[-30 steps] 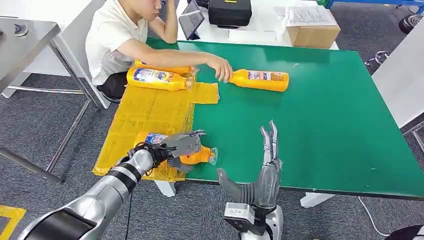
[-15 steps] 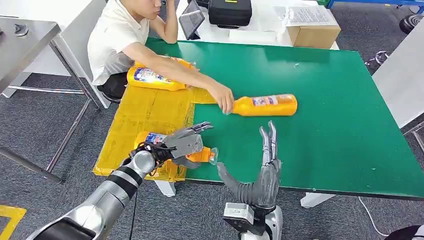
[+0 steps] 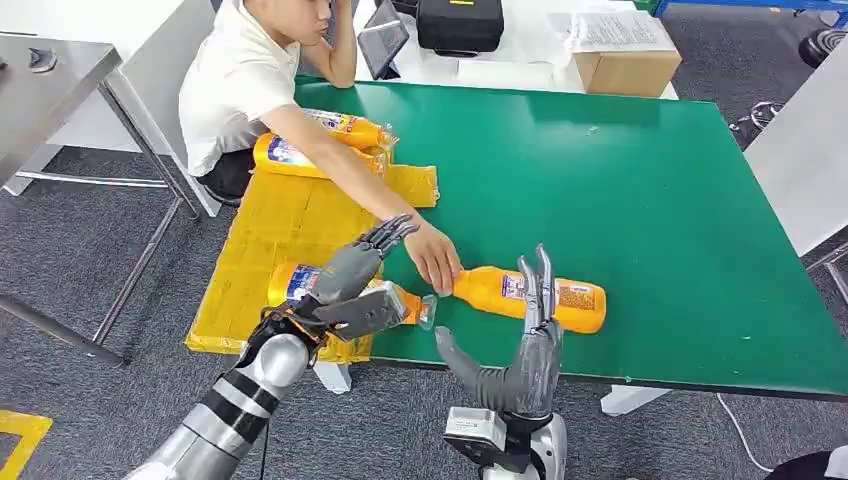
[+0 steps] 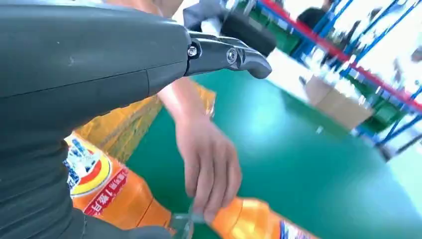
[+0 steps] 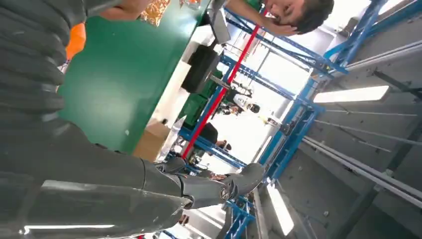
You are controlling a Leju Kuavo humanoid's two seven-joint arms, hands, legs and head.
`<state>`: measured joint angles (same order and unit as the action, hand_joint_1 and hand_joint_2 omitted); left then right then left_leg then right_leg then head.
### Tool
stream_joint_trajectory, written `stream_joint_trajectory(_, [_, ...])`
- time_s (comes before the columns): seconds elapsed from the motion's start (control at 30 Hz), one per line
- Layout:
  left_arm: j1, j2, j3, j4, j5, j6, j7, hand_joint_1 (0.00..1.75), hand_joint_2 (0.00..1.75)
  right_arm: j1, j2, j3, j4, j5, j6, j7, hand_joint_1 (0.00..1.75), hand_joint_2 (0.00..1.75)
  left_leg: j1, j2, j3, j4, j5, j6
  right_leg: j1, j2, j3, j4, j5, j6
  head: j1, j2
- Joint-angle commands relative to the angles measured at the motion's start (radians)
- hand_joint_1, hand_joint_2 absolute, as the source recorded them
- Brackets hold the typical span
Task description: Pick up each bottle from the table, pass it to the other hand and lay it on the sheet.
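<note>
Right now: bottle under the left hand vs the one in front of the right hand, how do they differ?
The near-left bottle lies on the yellow sheet, with the left hand open above it; the near-right bottle lies on the bare green table. A person's hand touches the near-right bottle's neck; nobody touches the near-left bottle. The right hand is open, holding nothing. Both are orange, labelled and lying on their sides.

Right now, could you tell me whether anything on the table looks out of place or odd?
Yes: a person's hand rests on the neck of an orange bottle lying on the green table, right between the robot's left hand and right hand.
</note>
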<state>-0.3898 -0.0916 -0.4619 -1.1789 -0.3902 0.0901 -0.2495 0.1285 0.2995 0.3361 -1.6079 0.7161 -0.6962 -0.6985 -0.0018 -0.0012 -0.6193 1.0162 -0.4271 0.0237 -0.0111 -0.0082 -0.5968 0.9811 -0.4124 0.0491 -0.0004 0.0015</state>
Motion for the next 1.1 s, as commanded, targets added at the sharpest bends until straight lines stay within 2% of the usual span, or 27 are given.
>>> stream_joint_trajectory(0.03, [0.352, 0.01, 0.162, -0.381, 0.317, 0.143, -0.124, 0.0, 1.75, 0.078, 0.002, -0.281, 0.009, 0.135, -0.002, 0.0, 0.0, 1.75, 0.0, 0.003, 0.007, -0.003, -0.002, -0.001, 0.0, 0.004, 0.006, -0.003, -0.001, -0.001, 0.0, 0.0])
stream_joint_trajectory(0.13, [0.43, -0.033, 0.33, -0.436, 0.565, 0.14, -0.163, 0.0, 1.75, 0.098, -0.022, -0.442, -0.03, 0.212, -0.002, 0.0, 0.0, 1.75, 0.001, 0.005, 0.021, -0.006, -0.008, -0.003, 0.001, 0.006, 0.019, -0.006, -0.006, -0.004, 0.001, 0.0])
stream_joint_trajectory(0.17, [0.433, -0.04, 0.354, -0.447, 0.603, 0.132, -0.164, 0.0, 1.75, 0.098, -0.024, -0.474, -0.027, 0.233, -0.002, 0.0, 0.0, 1.75, 0.001, 0.006, 0.02, -0.005, -0.009, -0.002, 0.001, 0.007, 0.018, -0.006, -0.007, -0.003, 0.0, 0.0])
stream_joint_trajectory(0.2, [0.436, -0.048, 0.373, -0.459, 0.644, 0.121, -0.162, 0.0, 1.75, 0.093, -0.026, -0.501, -0.01, 0.246, -0.002, 0.0, 0.0, 1.75, 0.0, 0.006, 0.012, -0.003, -0.006, -0.002, 0.0, 0.007, 0.011, -0.004, -0.004, -0.001, 0.0, 0.0])
stream_joint_trajectory(0.3, [0.436, -0.05, 0.377, -0.464, 0.652, 0.119, -0.16, 0.0, 1.75, 0.09, -0.031, -0.506, -0.003, 0.24, -0.002, 0.0, 0.0, 1.75, 0.001, 0.002, 0.004, -0.001, -0.005, -0.003, 0.001, 0.001, 0.002, -0.002, -0.003, -0.003, 0.0, 0.0])
stream_joint_trajectory(0.37, [0.432, -0.063, 0.374, -0.468, 0.7, 0.108, -0.143, 0.0, 1.75, 0.073, -0.02, -0.53, 0.021, 0.278, -0.002, 0.0, 0.0, 1.75, 0.001, 0.0, 0.005, 0.0, -0.005, -0.003, 0.001, 0.001, 0.004, -0.001, -0.005, -0.004, 0.0, 0.0])
stream_joint_trajectory(0.5, [0.417, -0.046, 0.339, -0.434, 0.774, 0.069, -0.096, 0.0, 1.75, 0.013, -0.045, -0.601, 0.107, 0.347, -0.002, 0.0, 0.0, 1.75, 0.001, 0.002, 0.004, -0.001, -0.004, -0.002, 0.001, 0.002, 0.004, -0.003, -0.003, -0.003, 0.0, 0.0])
stream_joint_trajectory(0.57, [0.412, -0.041, 0.321, -0.42, 0.788, 0.063, -0.091, 0.0, 1.75, -0.033, -0.056, -0.659, 0.203, 0.376, -0.002, 0.0, 0.0, 1.75, 0.001, 0.002, 0.006, -0.002, -0.004, -0.002, 0.001, 0.002, 0.005, -0.004, -0.002, -0.003, 0.0, 0.0])
stream_joint_trajectory(0.63, [0.412, -0.039, 0.307, -0.411, 0.78, 0.074, -0.089, 0.0, 1.75, -0.08, -0.108, -0.691, 0.295, 0.456, -0.002, 0.076, 0.0, 1.75, 0.001, 0.002, 0.009, -0.003, -0.004, -0.002, 0.001, 0.002, 0.009, -0.005, -0.003, -0.003, 0.0, 0.0])
stream_joint_trajectory(0.7, [0.412, -0.036, 0.299, -0.407, 0.761, 0.087, -0.089, 0.0, 1.75, -0.093, -0.139, -0.685, 0.331, 0.471, -0.002, 0.107, 0.0, 1.75, 0.001, 0.002, 0.009, -0.003, -0.004, -0.002, 0.001, 0.002, 0.009, -0.005, -0.002, -0.003, 0.0, 0.0])
stream_joint_trajectory(0.73, [0.413, -0.034, 0.295, -0.404, 0.757, 0.087, -0.088, 0.0, 1.75, -0.1, -0.156, -0.677, 0.359, 0.466, -0.002, 0.119, 0.0, 0.0, 0.001, 0.002, 0.007, -0.002, -0.003, -0.002, 0.001, 0.002, 0.007, -0.005, -0.002, -0.002, 0.0, 0.0])
stream_joint_trajectory(0.77, [0.406, -0.026, 0.283, -0.385, 0.754, 0.082, -0.067, 0.0, 1.75, -0.11, -0.196, -0.644, 0.385, 0.486, -0.002, 0.147, 0.0, 0.0, 0.001, 0.002, 0.008, -0.003, -0.004, -0.002, 0.001, 0.002, 0.008, -0.005, -0.002, -0.002, 0.0, 0.0])
stream_joint_trajectory(0.87, [0.39, -0.024, 0.271, -0.354, 0.754, 0.074, -0.062, 0.0, 1.75, -0.128, -0.22, -0.614, 0.424, 0.473, -0.002, 0.156, 0.0, 0.0, 0.0, 0.002, 0.005, -0.002, -0.003, -0.002, 0.0, 0.002, 0.005, -0.004, -0.001, -0.002, 0.0, 0.0])
stream_joint_trajectory(0.9, [0.373, -0.024, 0.258, -0.326, 0.754, 0.07, -0.061, 0.0, 1.75, -0.153, -0.243, -0.575, 0.466, 0.482, -0.002, 0.185, 0.0, 0.0, 0.001, 0.002, 0.008, -0.003, -0.004, -0.002, 0.001, 0.003, 0.009, -0.005, -0.002, -0.003, 0.0, 0.0])
stream_joint_trajectory(1.07, [0.368, -0.027, 0.255, -0.322, 0.754, 0.071, -0.061, 0.0, 1.75, -0.166, -0.243, -0.564, 0.481, 0.489, -0.002, 0.198, 0.0, 0.0, -0.001, 0.002, 0.005, -0.002, -0.003, -0.002, 0.0, 0.002, 0.005, -0.003, -0.002, -0.002, 0.0, 0.0])
stream_joint_trajectory(1.1, [0.367, -0.028, 0.251, -0.32, 0.755, 0.069, -0.059, 0.0, 1.75, -0.166, -0.243, -0.557, 0.489, 0.488, -0.002, 0.2, 0.0, 0.0, 0.0, 0.002, 0.008, -0.002, -0.004, -0.003, 0.0, 0.002, 0.008, -0.003, -0.002, -0.003, 0.0, 0.0])
